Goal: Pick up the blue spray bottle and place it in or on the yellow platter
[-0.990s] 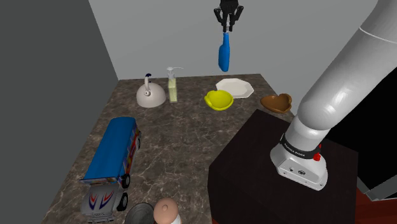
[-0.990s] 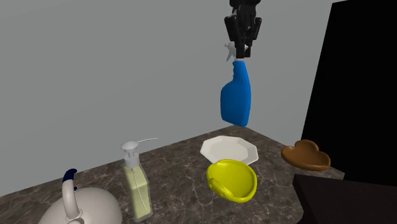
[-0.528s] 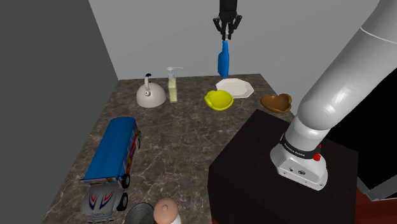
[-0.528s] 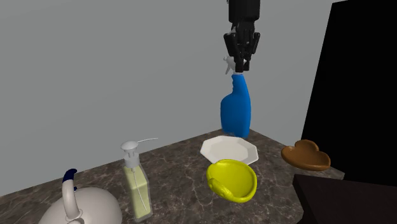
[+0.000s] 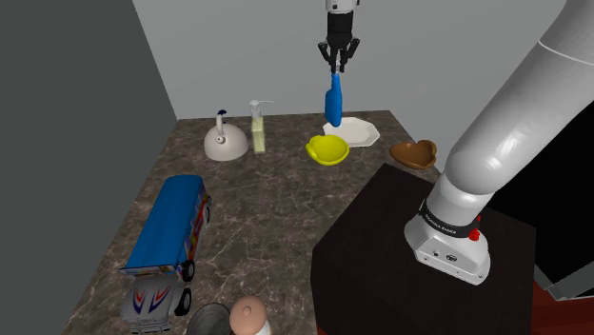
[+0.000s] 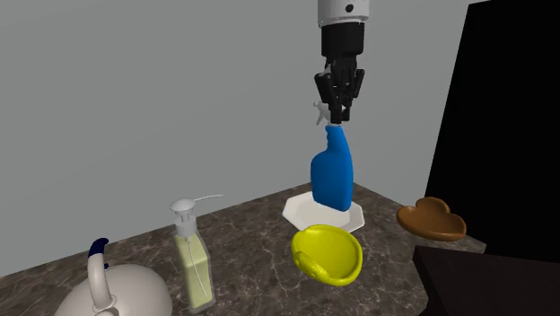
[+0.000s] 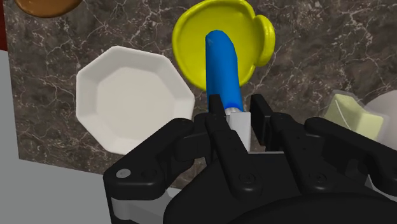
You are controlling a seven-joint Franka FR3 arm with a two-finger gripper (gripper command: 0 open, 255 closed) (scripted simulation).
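while the blue spray bottle (image 6: pixel 332 175) is being gripped at its white trigger head by the closed fingers of the gripper (image 6: pixel 339 109), it is being held upright in the air above the dark veined counter (image 6: pixel 251 242), touching nothing else. in the wrist view its body is being shown over the yellow platter (image 7: pixel 191 38), beside the white plate (image 7: pixel 130 95). the placing step is judged to be in hand; a straight descent into the platter, then a release, is being called for.
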